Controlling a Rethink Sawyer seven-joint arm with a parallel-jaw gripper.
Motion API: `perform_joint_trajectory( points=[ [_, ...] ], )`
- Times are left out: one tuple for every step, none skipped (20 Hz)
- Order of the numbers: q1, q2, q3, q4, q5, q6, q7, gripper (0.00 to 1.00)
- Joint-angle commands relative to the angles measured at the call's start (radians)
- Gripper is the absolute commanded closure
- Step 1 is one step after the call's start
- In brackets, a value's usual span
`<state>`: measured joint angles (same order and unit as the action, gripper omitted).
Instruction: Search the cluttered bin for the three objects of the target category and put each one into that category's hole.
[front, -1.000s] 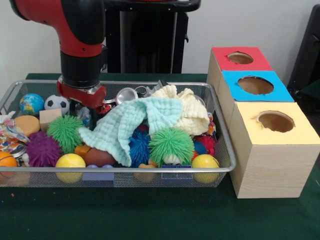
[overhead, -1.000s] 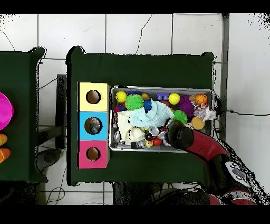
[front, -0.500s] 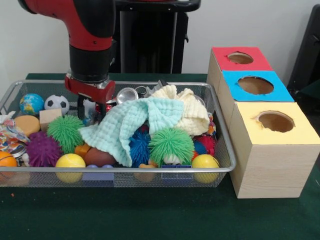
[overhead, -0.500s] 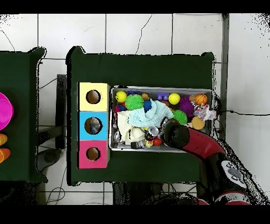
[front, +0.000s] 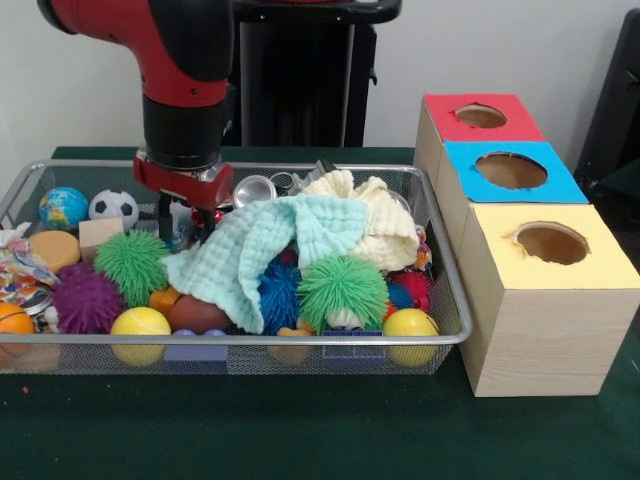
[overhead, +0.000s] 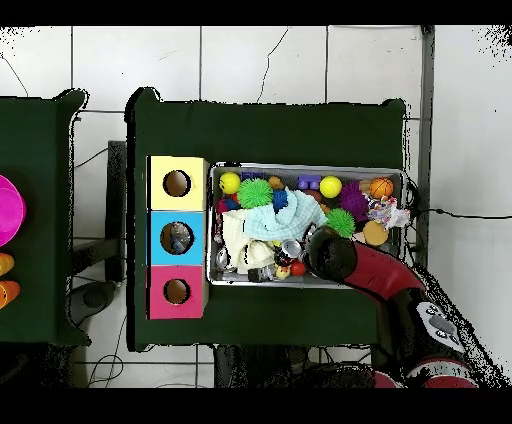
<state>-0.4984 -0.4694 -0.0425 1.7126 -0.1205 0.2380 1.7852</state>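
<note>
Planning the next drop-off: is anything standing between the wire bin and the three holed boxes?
Nothing visible does. The bin sits directly beside the yellow box, blue box and red box, whose top holes are uncovered.

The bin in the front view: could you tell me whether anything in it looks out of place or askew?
Two cloths, a mint one and a cream one, lie crumpled over the toys in the wire bin, hiding whatever is beneath. Nothing has spilled onto the table, and the three boxes stand squarely in a row.
</note>
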Motion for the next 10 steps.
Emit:
perform_joint_trajectory(
  points=[
    [0.024, 0.080, -0.008, 0.002, -0.103, 0.054, 0.010, 0.00],
    [0.019, 0.077, -0.010, 0.011, -0.116, 0.040, 0.007, 0.00],
    [0.015, 0.073, -0.015, 0.022, -0.133, 0.013, 0.009, 0.00],
    [0.007, 0.070, -0.015, 0.035, -0.149, -0.013, 0.010, 0.00],
    [-0.004, 0.068, -0.014, 0.049, -0.162, -0.035, 0.014, 0.00],
    [-0.016, 0.067, -0.010, 0.059, -0.174, -0.050, 0.014, 0.00],
    [-0.031, 0.067, -0.002, 0.067, -0.184, -0.060, 0.013, 0.00],
    [-0.045, 0.067, 0.006, 0.072, -0.196, -0.068, 0.009, 0.00],
    [-0.058, 0.066, 0.014, 0.075, -0.209, -0.074, 0.004, 0.00],
    [-0.066, 0.065, 0.016, 0.078, -0.219, -0.081, 0.005, 0.00]
  ],
)
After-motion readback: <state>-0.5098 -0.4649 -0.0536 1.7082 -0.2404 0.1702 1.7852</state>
